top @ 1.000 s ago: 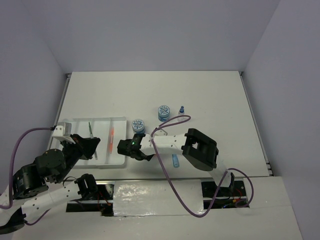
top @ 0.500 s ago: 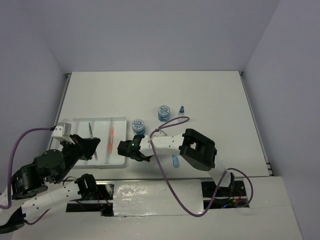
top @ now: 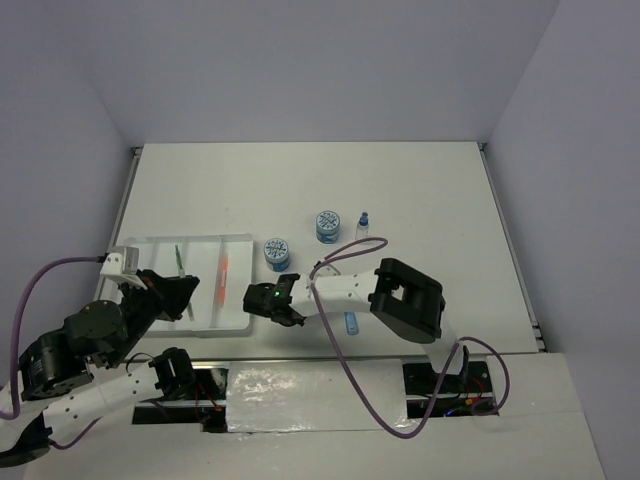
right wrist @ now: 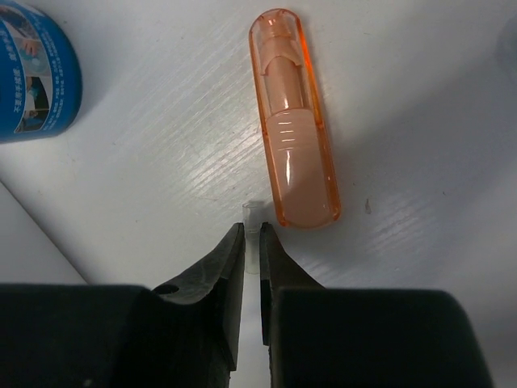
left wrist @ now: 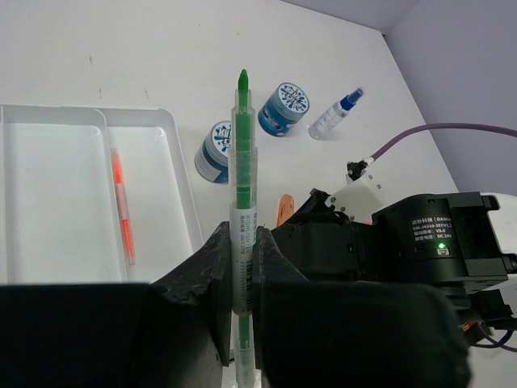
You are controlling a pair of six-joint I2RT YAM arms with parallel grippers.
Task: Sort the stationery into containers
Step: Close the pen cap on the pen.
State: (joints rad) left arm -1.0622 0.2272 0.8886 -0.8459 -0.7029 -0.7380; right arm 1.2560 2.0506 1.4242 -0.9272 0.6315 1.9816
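White bench (top: pixel 420 200) is shown from above, with the white tray (top: pixel 150 245) set at its near left and an orange pen (top: pixel 222 278) lying in one of the tray's compartments. The left claw (top: pixel 178 292) is held over the tray's near part, a green pen (top: pixel 180 260) projecting from it. A blue-and-white pot (top: pixel 277 252) is placed just right of the tray, a second pot (top: pixel 326 224) farther back with a small bottle (top: pixel 363 224) beside it, and a blue marker (top: pixel 350 322) lies near the front edge. The right claw (top: pixel 275 303) is lowered between tray and blue marker. From the left wrist, the left claw (left wrist: pixel 244 238) is seen clenched on the green pen (left wrist: pixel 242 162), which runs out past the fingertips; the orange pen (left wrist: pixel 121 206) is seen in the tray (left wrist: pixel 48 194), and an orange marker (left wrist: pixel 283 210) shows partly beside the other arm. From the right wrist, the right claw (right wrist: pixel 252 242) is seen clenched to a narrow slit, with a small clear piece seen between the fingers; the orange marker (right wrist: pixel 295 121) lies on the bench just beyond the tips, and a blue-and-white pot (right wrist: pixel 32 73) is seen at far left.
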